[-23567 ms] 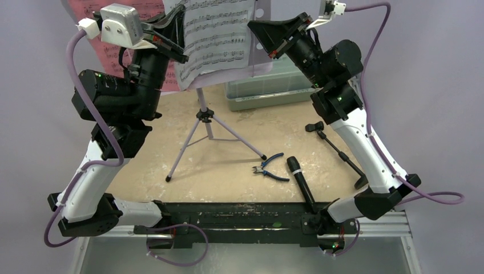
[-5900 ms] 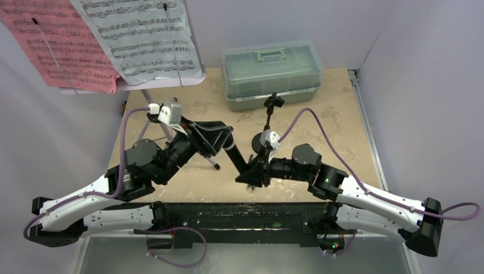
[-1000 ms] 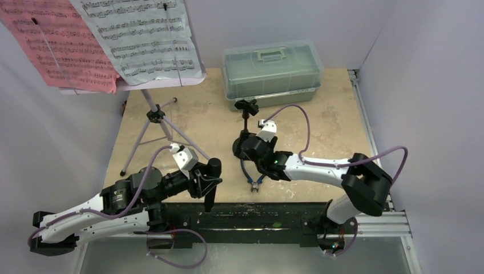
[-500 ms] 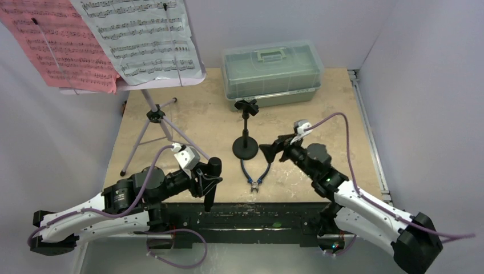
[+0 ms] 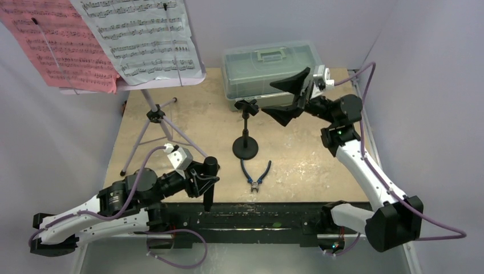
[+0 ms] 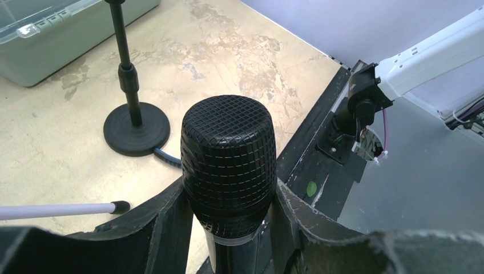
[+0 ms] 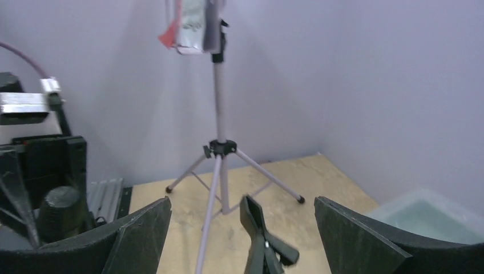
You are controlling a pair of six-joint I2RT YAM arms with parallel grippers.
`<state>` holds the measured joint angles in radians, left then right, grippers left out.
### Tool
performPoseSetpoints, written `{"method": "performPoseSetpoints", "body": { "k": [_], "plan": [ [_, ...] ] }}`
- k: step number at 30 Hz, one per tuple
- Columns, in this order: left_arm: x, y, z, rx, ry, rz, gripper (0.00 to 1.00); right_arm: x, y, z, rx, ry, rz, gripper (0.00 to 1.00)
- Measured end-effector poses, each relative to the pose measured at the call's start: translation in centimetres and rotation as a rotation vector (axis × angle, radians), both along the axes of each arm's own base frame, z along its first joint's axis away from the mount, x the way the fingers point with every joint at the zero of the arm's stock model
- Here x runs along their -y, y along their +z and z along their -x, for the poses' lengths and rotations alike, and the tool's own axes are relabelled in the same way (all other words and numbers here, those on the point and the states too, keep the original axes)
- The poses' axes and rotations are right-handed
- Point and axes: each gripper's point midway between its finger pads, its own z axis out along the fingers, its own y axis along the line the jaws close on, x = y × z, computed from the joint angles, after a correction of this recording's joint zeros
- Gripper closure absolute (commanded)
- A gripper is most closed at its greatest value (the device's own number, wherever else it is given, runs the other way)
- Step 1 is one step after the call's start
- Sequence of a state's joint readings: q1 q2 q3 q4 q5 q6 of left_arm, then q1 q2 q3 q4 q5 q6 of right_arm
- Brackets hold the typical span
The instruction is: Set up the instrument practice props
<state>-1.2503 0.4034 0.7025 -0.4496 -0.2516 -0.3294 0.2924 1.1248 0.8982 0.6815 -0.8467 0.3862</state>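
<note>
The lilac music stand (image 5: 155,116) stands on its tripod legs at the back left, with a pink sheet (image 5: 51,48) and a white sheet (image 5: 142,40) on its desk. My left gripper (image 5: 206,178) is shut on the black microphone (image 6: 228,154) near the table's front edge, its mesh head pointing up. The black round-based stand (image 5: 245,146) is upright mid-table, its clip (image 5: 246,105) on top. My right gripper (image 5: 287,97) hangs open and empty just right of that clip. In the right wrist view the clip (image 7: 262,242) lies ahead between the wide fingers.
A translucent green toolbox (image 5: 273,71) sits at the back, directly behind my right gripper. Blue-handled pliers (image 5: 255,173) lie in front of the stand's base. Walls close in on the left, back and right. The black mounting rail (image 5: 257,214) runs along the near edge.
My right arm has lifted from beside the stand's base and swung back and to the right, up to the height of the clip. The left arm with the microphone has barely moved.
</note>
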Motion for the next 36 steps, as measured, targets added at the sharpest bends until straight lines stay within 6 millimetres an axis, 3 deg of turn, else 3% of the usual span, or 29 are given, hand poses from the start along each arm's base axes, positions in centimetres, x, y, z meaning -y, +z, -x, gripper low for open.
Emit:
{"method": "performPoseSetpoints", "body": {
  "k": [2, 5, 11, 23, 36],
  "plan": [
    [-0.3, 0.1, 0.0, 0.004, 0.005, 0.012, 1.00, -0.9, 2.2, 0.4, 0.057, 0.093, 0.019, 0.01],
    [-0.4, 0.1, 0.0, 0.006, 0.010, 0.016, 1.00, -1.9, 2.9, 0.4, 0.070, 0.197, 0.044, 0.01],
    [-0.4, -0.1, -0.1, 0.004, 0.011, 0.011, 1.00, -3.0, -0.7, -0.8, -0.020, 0.304, 0.122, 0.01],
    [0.0, -0.8, -0.3, -0.005, 0.018, -0.019, 1.00, -4.1, -4.3, -4.0, -0.084, 0.335, 0.146, 0.01],
    [0.1, -1.1, -0.5, -0.008, 0.027, -0.035, 1.00, -4.8, -6.3, -4.5, -0.148, 0.428, 0.056, 0.01]
  ]
}}
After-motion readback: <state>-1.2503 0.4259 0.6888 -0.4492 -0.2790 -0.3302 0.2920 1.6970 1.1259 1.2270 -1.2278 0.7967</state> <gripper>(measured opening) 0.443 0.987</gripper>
